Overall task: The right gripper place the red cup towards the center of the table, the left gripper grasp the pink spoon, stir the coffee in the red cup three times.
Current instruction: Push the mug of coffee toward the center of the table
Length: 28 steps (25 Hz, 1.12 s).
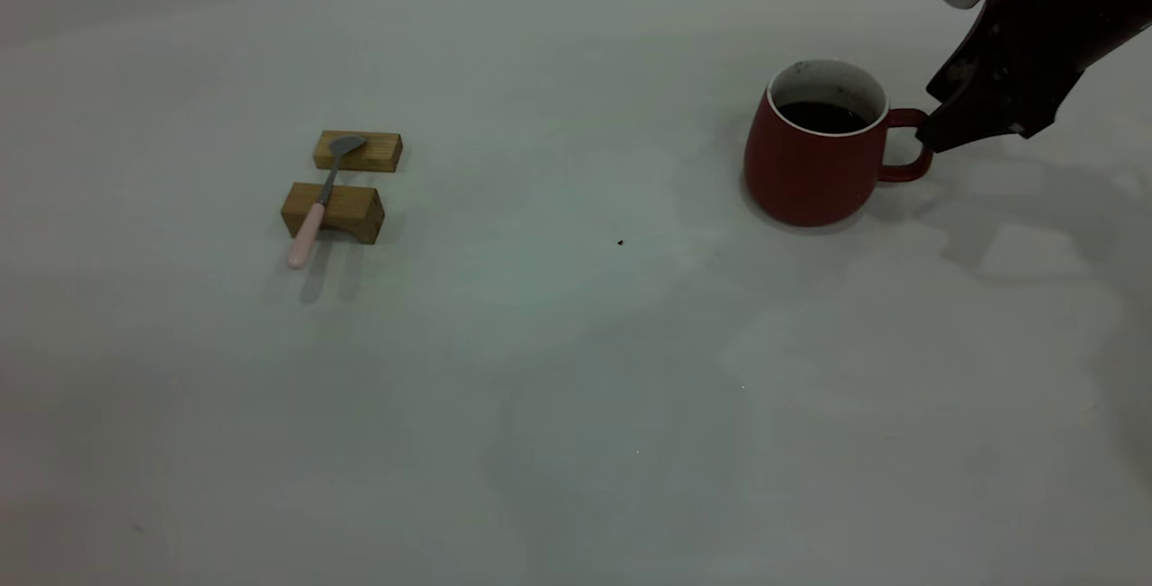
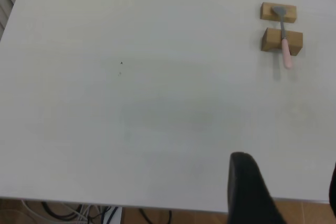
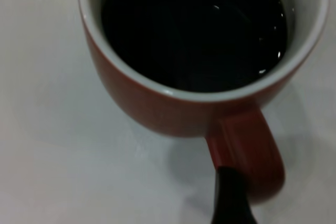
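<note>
Pale table point(image 1: 540, 370) held the red cup point(image 1: 810, 172) of coffee point(image 1: 821, 116); the right gripper point(image 1: 931, 131) met its handle, grip unclear; the pink spoon point(image 1: 317, 208) lay well away.

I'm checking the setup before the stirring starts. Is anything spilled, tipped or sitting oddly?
Nothing stands out. The dark-red rounded mug stands upright with its dark coffee inside, no spill around it on the pale grey table. The pink-handled metal spoon lies bridged across two tan wooden blocks, seemingly on purpose.
</note>
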Available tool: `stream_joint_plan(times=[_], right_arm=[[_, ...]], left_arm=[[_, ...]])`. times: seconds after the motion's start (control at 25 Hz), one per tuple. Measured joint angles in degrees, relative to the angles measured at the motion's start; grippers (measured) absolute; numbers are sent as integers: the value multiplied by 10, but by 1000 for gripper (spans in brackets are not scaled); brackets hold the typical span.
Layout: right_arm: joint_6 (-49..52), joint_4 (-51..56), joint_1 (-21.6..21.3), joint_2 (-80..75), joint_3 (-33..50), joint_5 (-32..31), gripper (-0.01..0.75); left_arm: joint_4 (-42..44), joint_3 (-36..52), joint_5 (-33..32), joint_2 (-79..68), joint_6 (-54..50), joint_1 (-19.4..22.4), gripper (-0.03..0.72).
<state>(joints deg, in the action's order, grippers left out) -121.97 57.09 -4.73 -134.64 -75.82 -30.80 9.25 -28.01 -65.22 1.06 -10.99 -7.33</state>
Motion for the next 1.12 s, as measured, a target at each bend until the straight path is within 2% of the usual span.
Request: stream_joint_plan(times=[0.32, 0.88, 1.12], right_arm=[[-1, 3, 57, -25, -26, 12, 514], [-1, 66, 191, -56, -76, 29, 514], [-1, 100, 221, -56, -76, 45, 514]], left_arm=[[0, 0, 0, 0, 0, 0, 445], [0, 0, 0, 0, 0, 0, 445], [0, 0, 0, 0, 0, 0, 445]])
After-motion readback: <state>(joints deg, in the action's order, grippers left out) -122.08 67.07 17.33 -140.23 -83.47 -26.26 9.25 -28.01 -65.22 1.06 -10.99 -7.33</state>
